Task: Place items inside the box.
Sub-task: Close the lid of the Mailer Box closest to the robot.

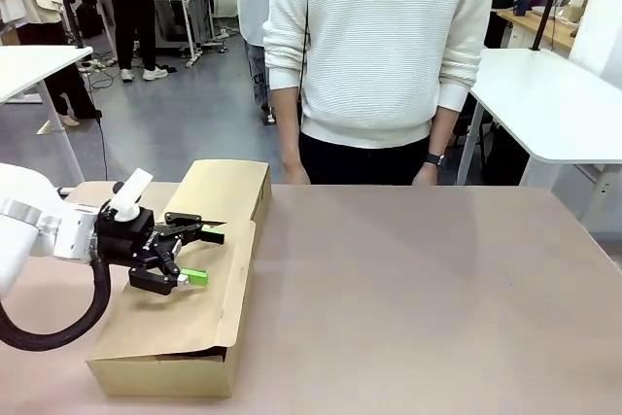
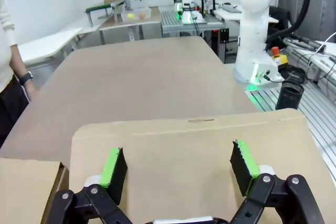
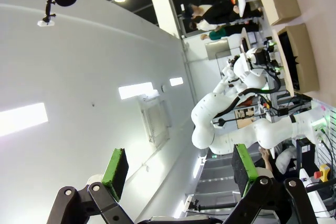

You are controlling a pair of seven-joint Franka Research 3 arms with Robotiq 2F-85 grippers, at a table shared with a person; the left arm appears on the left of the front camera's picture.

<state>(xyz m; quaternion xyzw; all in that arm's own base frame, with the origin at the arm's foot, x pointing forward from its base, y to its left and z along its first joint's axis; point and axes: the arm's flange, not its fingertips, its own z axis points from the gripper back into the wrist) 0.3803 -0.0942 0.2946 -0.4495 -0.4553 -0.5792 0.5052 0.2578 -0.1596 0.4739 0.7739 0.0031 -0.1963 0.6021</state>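
The box (image 1: pixel 175 332) is a long brown cardboard one at the table's front left, its flap lid lying down over it. My left gripper (image 1: pixel 202 255) hovers just above that lid, open, with nothing between its green pads. In the left wrist view the left gripper (image 2: pixel 178 166) stands spread over the plain lid (image 2: pixel 184 135). My right gripper (image 3: pixel 178 169) is open and empty, pointing up at a white wall and ceiling lights; far off in that view the box (image 3: pixel 302 59) shows at the upper right. The items are out of view.
A smaller brown box (image 1: pixel 231 190) sits right behind the long one, also in the left wrist view (image 2: pixel 26 187). A person in a white sweater stands at the far edge, hands (image 1: pixel 292 174) hanging by the table. The tan tabletop (image 1: pixel 437 298) stretches to the right.
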